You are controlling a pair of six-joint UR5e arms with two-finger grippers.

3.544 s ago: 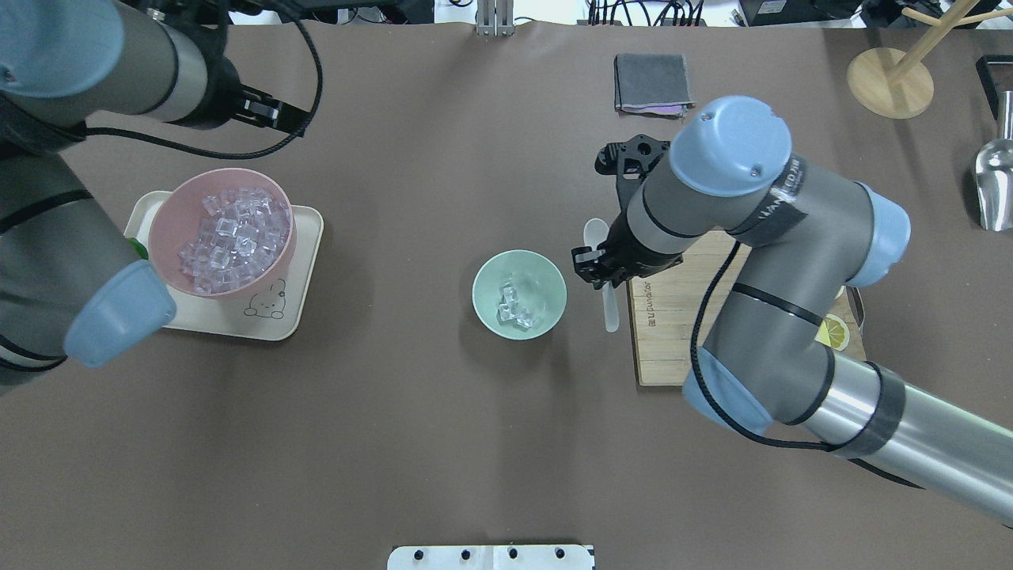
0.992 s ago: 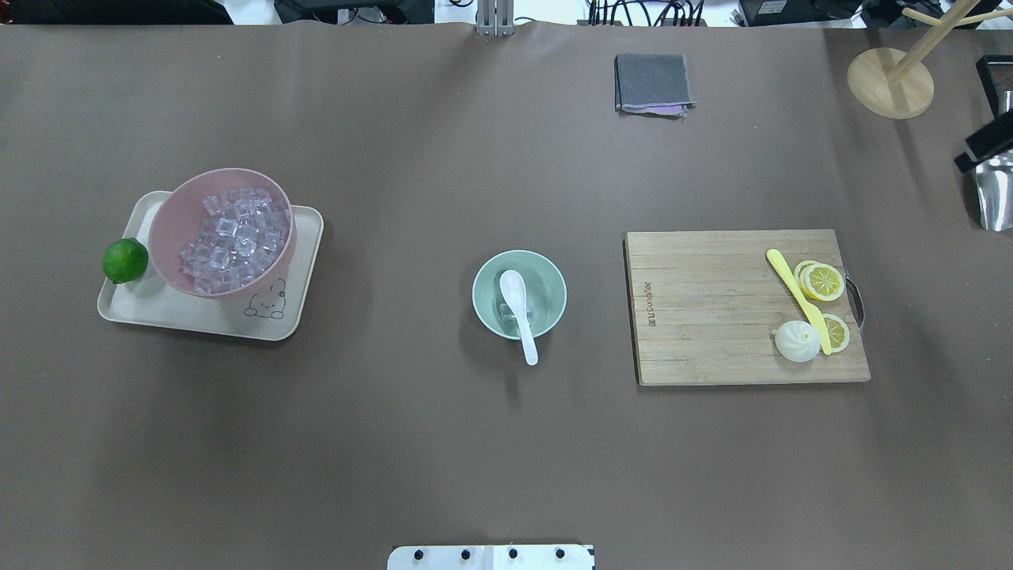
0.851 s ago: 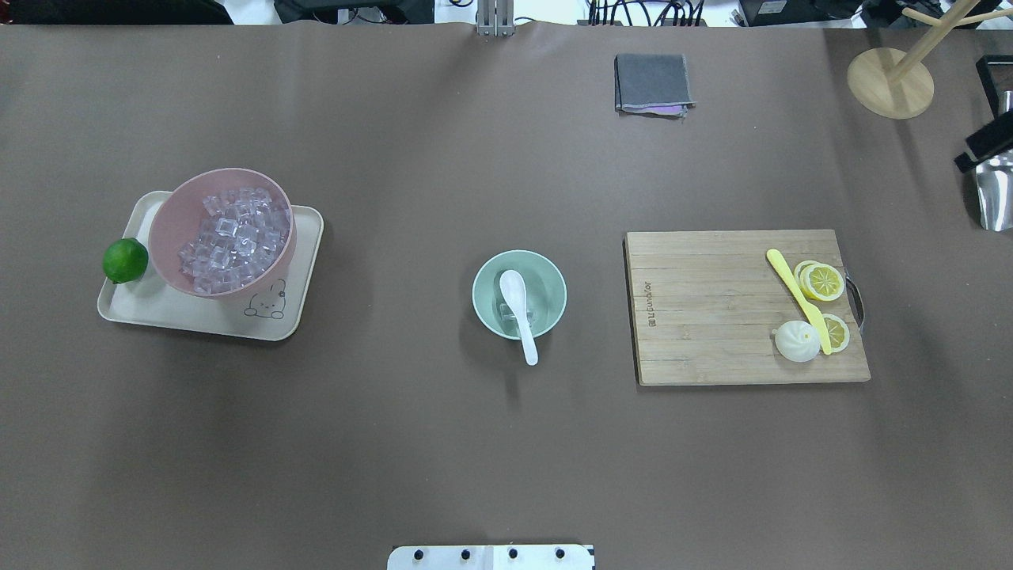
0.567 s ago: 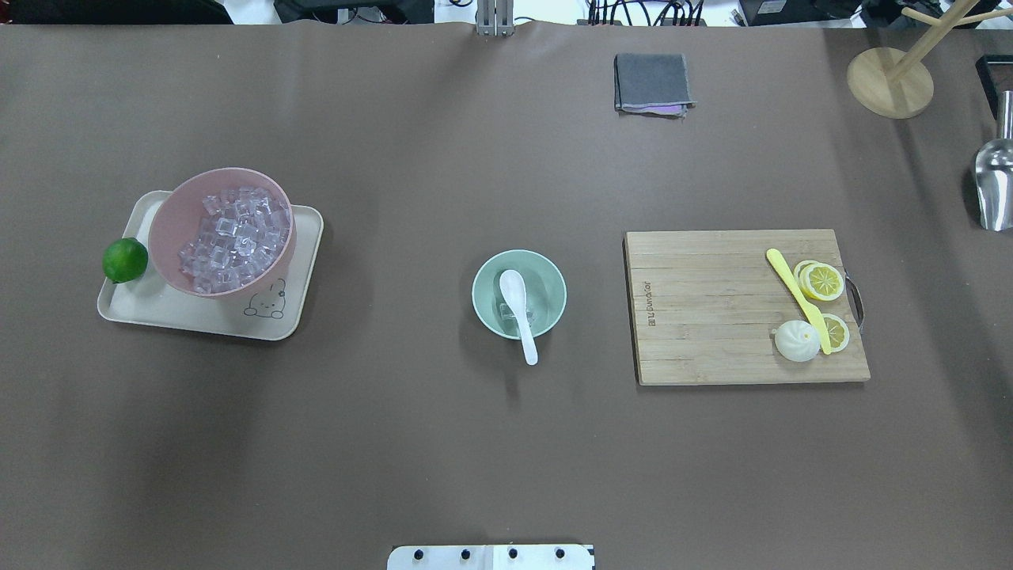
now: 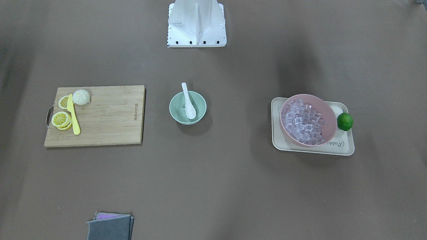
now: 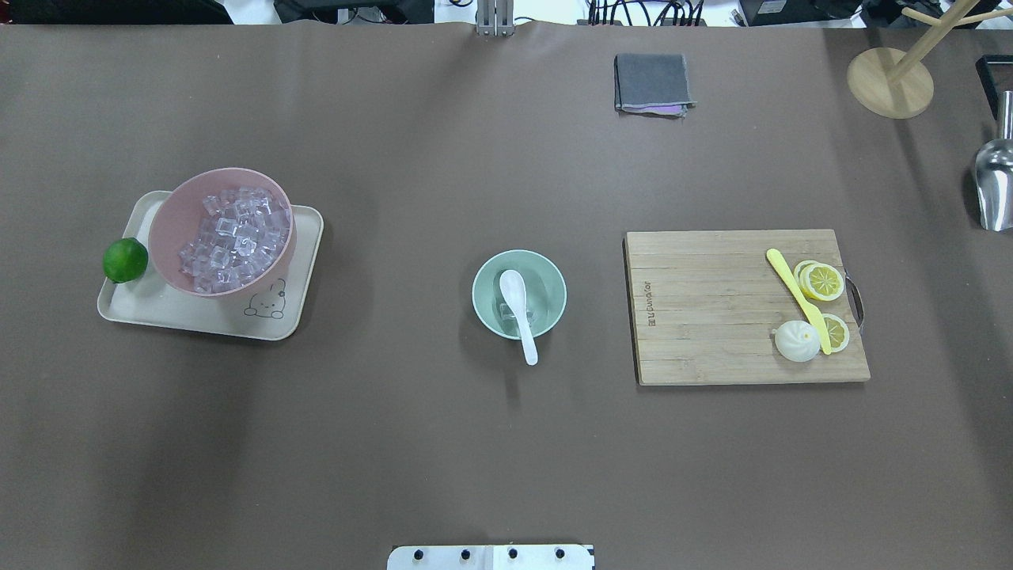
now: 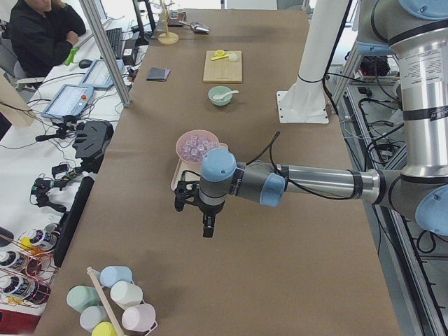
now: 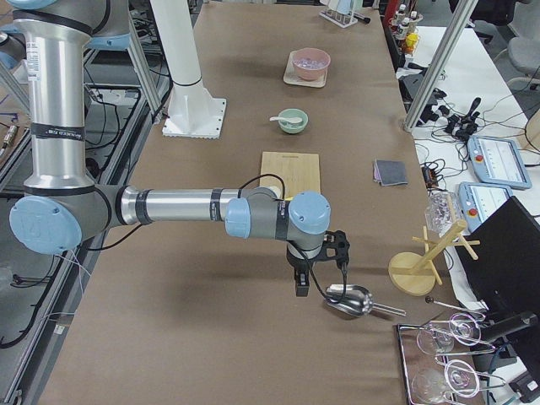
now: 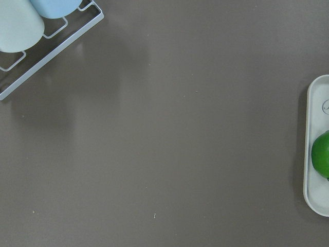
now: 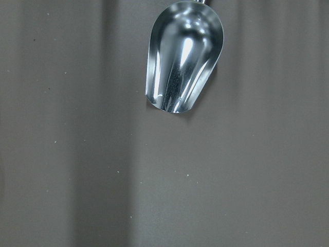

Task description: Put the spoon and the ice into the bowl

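Observation:
The mint-green bowl (image 6: 554, 286) stands at the table's middle. The white spoon (image 6: 514, 291) lies in it with its scoop inside and its handle sticking out over the near rim. A few clear ice cubes (image 6: 506, 313) lie under the scoop. The front-facing view shows the same bowl (image 5: 176, 111) and spoon (image 5: 188, 101). Both arms are outside the overhead view. My left gripper (image 7: 207, 231) hangs past the tray end of the table, and my right gripper (image 8: 299, 288) hangs over the far end by a metal scoop. Whether either is open or shut I cannot tell.
A pink bowl (image 6: 170, 229) full of ice stands on a cream tray (image 6: 190, 321) with a lime (image 6: 125, 260). A wooden board (image 6: 696, 317) holds a yellow knife (image 6: 795, 297), lemon slices and a bun. Grey cloth (image 6: 653, 83), metal scoop (image 6: 993, 186), wooden stand (image 6: 890, 83).
The spoon has gone from my right gripper into the bowl. Both arms have left the overhead view; the last dark part at the right edge is gone.

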